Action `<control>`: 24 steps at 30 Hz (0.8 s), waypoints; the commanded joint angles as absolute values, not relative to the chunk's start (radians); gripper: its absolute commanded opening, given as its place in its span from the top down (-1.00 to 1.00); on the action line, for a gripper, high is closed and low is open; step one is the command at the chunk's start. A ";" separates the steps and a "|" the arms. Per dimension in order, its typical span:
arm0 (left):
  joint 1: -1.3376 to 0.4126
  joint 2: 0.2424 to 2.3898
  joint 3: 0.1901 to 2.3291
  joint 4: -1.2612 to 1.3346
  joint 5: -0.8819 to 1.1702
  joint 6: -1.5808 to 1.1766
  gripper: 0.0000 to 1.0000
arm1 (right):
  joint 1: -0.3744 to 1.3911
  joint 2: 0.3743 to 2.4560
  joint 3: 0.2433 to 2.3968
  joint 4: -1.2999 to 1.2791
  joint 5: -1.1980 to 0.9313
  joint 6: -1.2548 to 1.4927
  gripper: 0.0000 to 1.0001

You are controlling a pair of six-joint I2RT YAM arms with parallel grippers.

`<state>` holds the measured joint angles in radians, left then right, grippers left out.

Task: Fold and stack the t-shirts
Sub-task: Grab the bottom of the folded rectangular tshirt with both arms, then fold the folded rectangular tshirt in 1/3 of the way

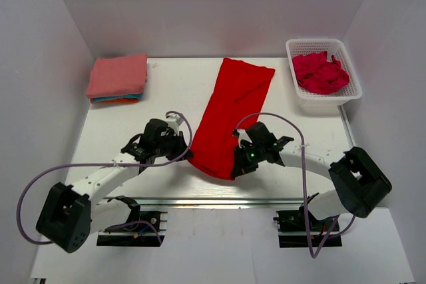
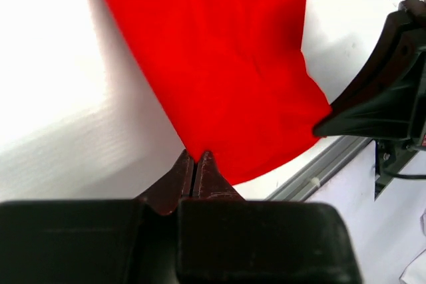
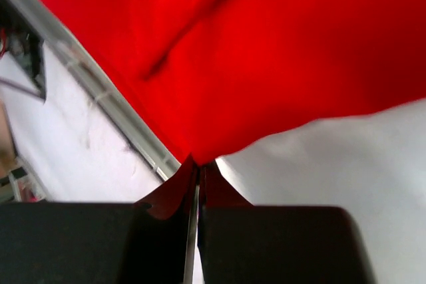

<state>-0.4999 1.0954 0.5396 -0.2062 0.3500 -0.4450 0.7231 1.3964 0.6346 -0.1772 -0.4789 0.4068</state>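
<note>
Top external view: a white table (image 1: 166, 98) sits inside a plain white booth, with bare walls (image 1: 226, 4) rising behind it and on both sides. A red t-shirt (image 1: 229, 114), folded into a long strip, lies down the middle of the table and runs away from both pincers toward the back wall. The left pincer (image 1: 188, 155) is clenched on the strip's near left corner. The right pincer (image 1: 235, 171) is clenched on its near right corner, so the shirt's near edge spans the gap between them.

Far beyond the left pincer, in the table's back left corner, rests a neat pile of folded t-shirts (image 1: 118, 78), salmon-pink on top with teal and orange edges showing below. Far beyond the right pincer, in the back right corner, a white lattice basket (image 1: 329, 103) holds crumpled crimson-pink t-shirts (image 1: 321, 73). A metal rail (image 1: 219, 201) runs along the table's near edge, just behind both pincers.

Left wrist view: the dark fingertips (image 2: 183, 177) press together with the red hem at their tips. White table lies to their left, and the right pincer's black body is off to the right.

Right wrist view: the fingertips (image 3: 180, 187) likewise press together at the red hem. Red cloth fills the view ahead, with white table to the right and the rail to the left.
</note>
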 commanded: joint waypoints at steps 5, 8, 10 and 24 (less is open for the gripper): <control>-0.483 1.296 0.762 -0.114 0.331 -0.402 1.00 | 0.677 1.411 0.796 -0.227 -0.264 0.386 1.00; -0.483 1.403 0.851 -0.091 0.350 -0.402 1.00 | 0.646 1.402 0.845 -0.250 -0.155 0.379 1.00; -0.483 1.455 0.929 -0.101 0.350 -0.393 1.00 | 0.624 1.408 0.885 -0.265 -0.111 0.355 1.00; -0.465 1.821 1.373 -0.152 0.226 -0.393 1.00 | 0.456 1.571 1.153 -0.328 -0.035 0.299 1.00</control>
<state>-0.4786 1.8145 1.2980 -0.1463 0.2573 -0.4072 0.4862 1.5467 1.0874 -0.3195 -0.0593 0.3237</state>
